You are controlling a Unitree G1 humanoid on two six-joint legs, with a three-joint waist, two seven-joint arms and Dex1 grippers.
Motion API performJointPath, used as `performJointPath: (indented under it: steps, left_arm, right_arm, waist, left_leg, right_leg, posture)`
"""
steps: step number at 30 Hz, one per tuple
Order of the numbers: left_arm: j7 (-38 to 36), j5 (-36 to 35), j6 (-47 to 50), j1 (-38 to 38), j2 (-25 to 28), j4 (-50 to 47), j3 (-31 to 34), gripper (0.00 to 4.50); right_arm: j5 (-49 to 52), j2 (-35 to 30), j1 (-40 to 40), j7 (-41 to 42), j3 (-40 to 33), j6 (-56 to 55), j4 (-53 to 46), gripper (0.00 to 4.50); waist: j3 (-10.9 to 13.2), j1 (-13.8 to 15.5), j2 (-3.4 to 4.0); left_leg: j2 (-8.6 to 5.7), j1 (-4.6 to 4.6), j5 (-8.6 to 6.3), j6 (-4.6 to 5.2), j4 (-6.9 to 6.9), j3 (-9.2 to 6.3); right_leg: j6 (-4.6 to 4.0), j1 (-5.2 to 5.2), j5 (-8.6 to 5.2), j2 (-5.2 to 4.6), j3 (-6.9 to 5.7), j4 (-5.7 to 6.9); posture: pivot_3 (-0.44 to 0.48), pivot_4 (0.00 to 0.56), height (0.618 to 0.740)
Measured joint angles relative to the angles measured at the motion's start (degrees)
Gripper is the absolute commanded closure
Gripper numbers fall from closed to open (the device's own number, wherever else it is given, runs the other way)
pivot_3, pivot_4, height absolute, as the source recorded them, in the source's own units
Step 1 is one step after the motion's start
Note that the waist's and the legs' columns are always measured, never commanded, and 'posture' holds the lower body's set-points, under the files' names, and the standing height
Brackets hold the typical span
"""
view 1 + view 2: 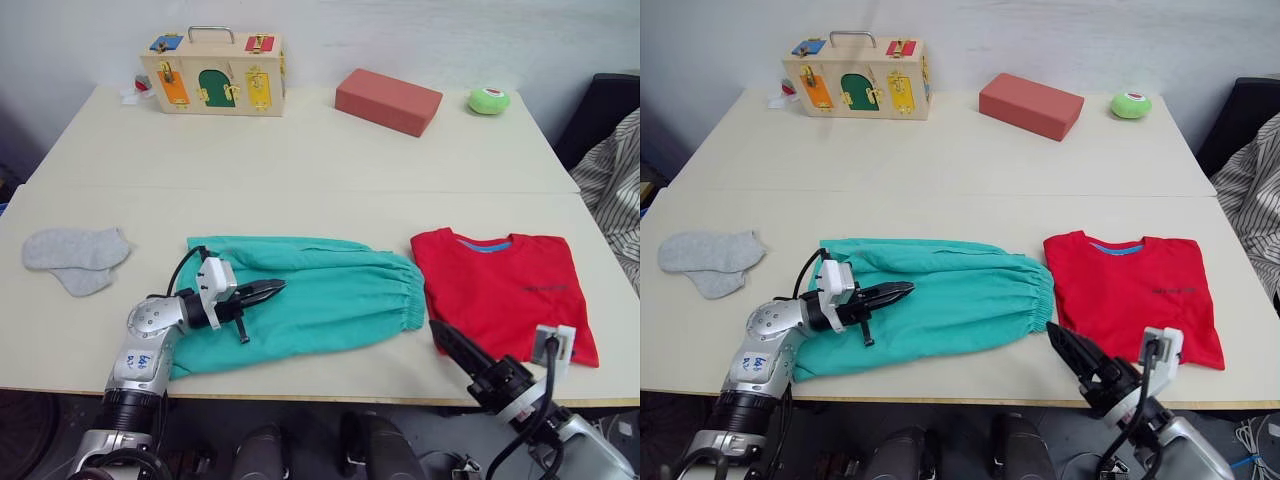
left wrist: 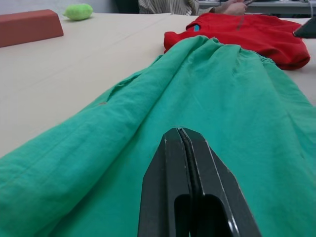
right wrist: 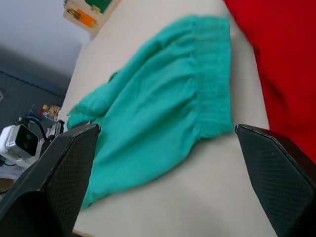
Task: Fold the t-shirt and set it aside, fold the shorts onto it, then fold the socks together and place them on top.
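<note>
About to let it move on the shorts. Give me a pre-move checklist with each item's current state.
1. T-shirt folded and set aside at the robot's right: ok.
2. Shorts folded onto the t-shirt: not ok, they lie beside it on the table.
3. Left gripper over the shorts, fingers shut with no cloth between them: ok.
4. Right gripper open near the waistband: ok.
5. Socks out of the way at the left: ok.

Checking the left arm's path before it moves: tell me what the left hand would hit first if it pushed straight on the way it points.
Probably the shorts: the left hand, fingers shut, hovers low over the teal cloth, pointing along it toward the gathered waistband. Beyond that lies the t-shirt. Its height above the cloth is unclear.
</note>
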Motion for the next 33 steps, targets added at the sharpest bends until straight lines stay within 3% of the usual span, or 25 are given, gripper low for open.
performJointPath:
  steps: [5, 8, 18, 26, 32, 33]
  left_arm:
    - [-0.9, 0.4, 0.0, -0.1, 0.1, 0.0, -1.0, 4.5]
    - [-0.9, 0.8, 0.1, -0.1, 0.0, 0.0, -1.6, 4.5]
    - [1.4, 1.4, 4.7, 0.2, -0.8, -0.8, -2.8, 4.5]
    - [3.6, 1.4, 8.0, 0.4, -0.8, -4.4, -2.8, 4.5]
    - [3.6, 1.2, 9.9, 0.4, -0.8, -4.8, -2.7, 4.5]
    - [3.4, 1.2, 9.9, 0.4, -0.8, -4.7, -2.7, 4.5]
  right_arm:
    - [10.2, -3.6, 3.4, -7.4, 4.1, 1.3, 0.0, 0.02]
    - [10.8, -3.7, 2.4, -8.6, 5.3, 1.1, 0.2, 0.02]
    - [1.1, 3.3, -16.5, -12.8, 12.8, 0.0, 8.7, 0.02]
    - [-0.9, 8.9, -26.4, -17.6, 15.3, 1.0, 14.8, 0.02]
    - [-7.3, 14.5, -33.8, -16.8, 16.3, 1.2, 21.3, 0.02]
    - [-9.1, 15.2, -34.9, -16.0, 16.8, 1.2, 22.4, 0.39]
  waist:
    - [0.0, 0.0, -0.01]
    - [0.0, -0.1, -0.01]
    - [0.0, -0.2, -0.07]
    - [-0.2, -0.5, -0.35]
    - [-0.5, -1.5, -0.8]
    - [-0.6, -1.6, -0.84]
  left_leg:
    - [-0.01, 0.01, -0.04, 0.06, 0.01, 0.01]
    - [0.0, 0.01, -0.03, 0.06, 0.01, 0.01]
    - [0.01, 0.02, 0.02, 0.06, 0.03, 0.01]
    - [0.05, 0.06, 0.07, 0.02, 0.03, 0.02]
    - [0.07, 0.1, 0.13, -0.01, 0.03, 0.01]
    - [0.08, 0.11, 0.13, -0.01, 0.03, 0.01]
  right_leg:
    - [0.04, 0.03, 0.03, -0.02, 0.01, -0.05]
    - [0.08, 0.02, 0.05, 0.0, 0.02, -0.06]
    - [0.11, 0.02, 0.08, 0.01, 0.04, -0.05]
    - [0.07, 0.05, 0.13, 0.01, 0.06, -0.01]
    - [0.0, 0.08, 0.17, 0.01, 0.04, 0.02]
    - [-0.01, 0.09, 0.17, 0.0, 0.04, 0.02]
  posture:
    - [0.0, 0.15, 0.74]
    - [0.0, 0.15, 0.74]
    - [0.0, 0.15, 0.74]
    - [0.0, 0.15, 0.74]
    - [0.0, 0.15, 0.74]
    - [0.0, 0.15, 0.74]
